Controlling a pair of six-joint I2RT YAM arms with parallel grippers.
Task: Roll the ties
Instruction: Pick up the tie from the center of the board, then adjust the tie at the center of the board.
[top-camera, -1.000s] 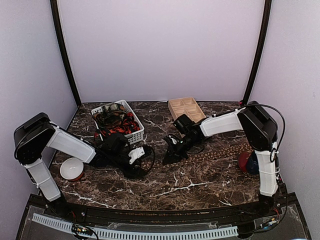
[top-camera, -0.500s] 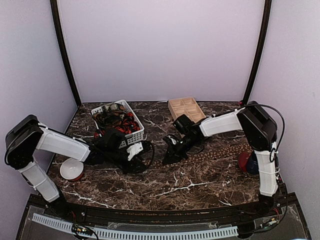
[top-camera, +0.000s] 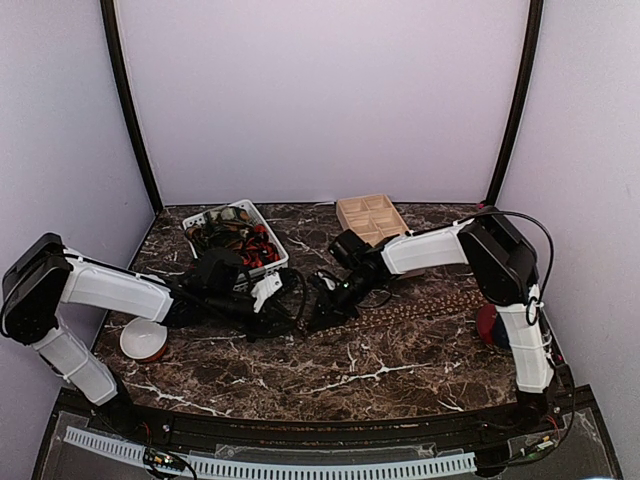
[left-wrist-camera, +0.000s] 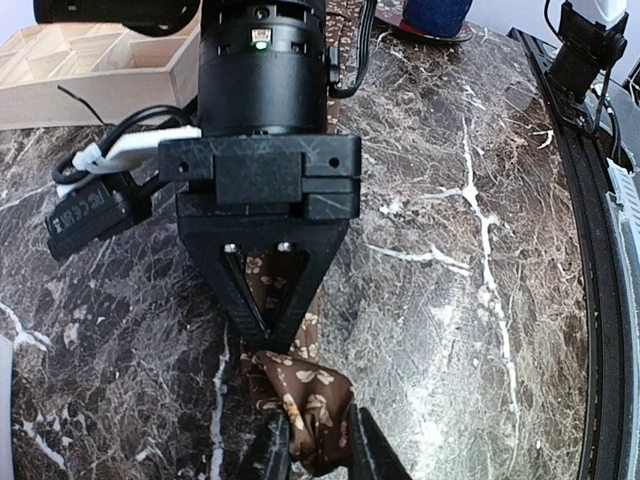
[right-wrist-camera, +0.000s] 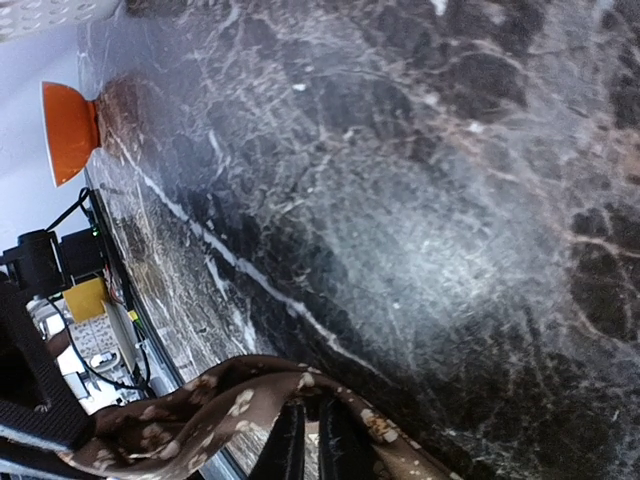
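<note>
The brown tie (top-camera: 420, 305) with tan dots lies stretched across the marble from the right side to the middle. Its left end is folded into a small bunch (left-wrist-camera: 305, 395). My left gripper (left-wrist-camera: 318, 455) is shut on that bunch, one finger on each side. My right gripper (left-wrist-camera: 272, 335) faces it from the other side, and its fingers come together in a V at the fold. In the right wrist view the tie (right-wrist-camera: 230, 400) loops over the nearly closed right gripper (right-wrist-camera: 310, 445). From above, the left gripper (top-camera: 295, 303) and right gripper (top-camera: 322, 308) almost touch. More ties fill the white basket (top-camera: 262, 215).
A wooden compartment tray (top-camera: 370, 215) stands at the back centre. A white-and-red bowl (top-camera: 143, 340) sits by the left arm. A red and blue object (top-camera: 495, 325) sits at the right arm's base. Black cables loop beside the left gripper.
My left arm has risen a little at the tie's folded end and its fingers have closed on it. The right gripper has shifted slightly left, still at the tie.
</note>
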